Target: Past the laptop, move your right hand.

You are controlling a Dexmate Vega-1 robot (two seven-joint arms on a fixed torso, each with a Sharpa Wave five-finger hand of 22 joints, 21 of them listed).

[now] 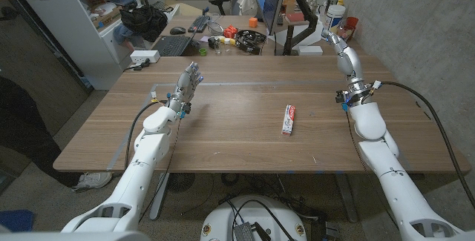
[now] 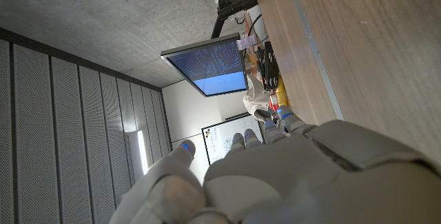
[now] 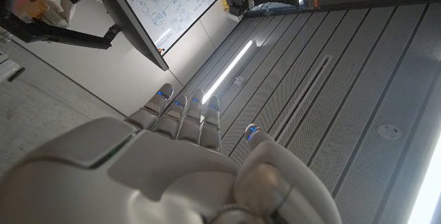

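Observation:
My right hand [image 1: 343,52] is raised over the far right part of the wooden table [image 1: 245,144], fingers stretched toward the far edge. In the right wrist view this hand [image 3: 179,162] has straight, slightly spread fingers and holds nothing. My left hand [image 1: 188,81] stands over the far left part of the table, fingers up and apart, empty. In the left wrist view it [image 2: 275,176] also holds nothing. A red and white toothpaste box [image 1: 289,119] lies on the table between the arms, nearer the right one.
Behind the table stands a cluttered desk with a monitor [image 1: 271,0], a black keyboard [image 1: 172,45] and small items. A black bag [image 1: 143,18] and a white shelf [image 1: 89,18] are at the back left. A person [image 1: 15,115] is at the left edge.

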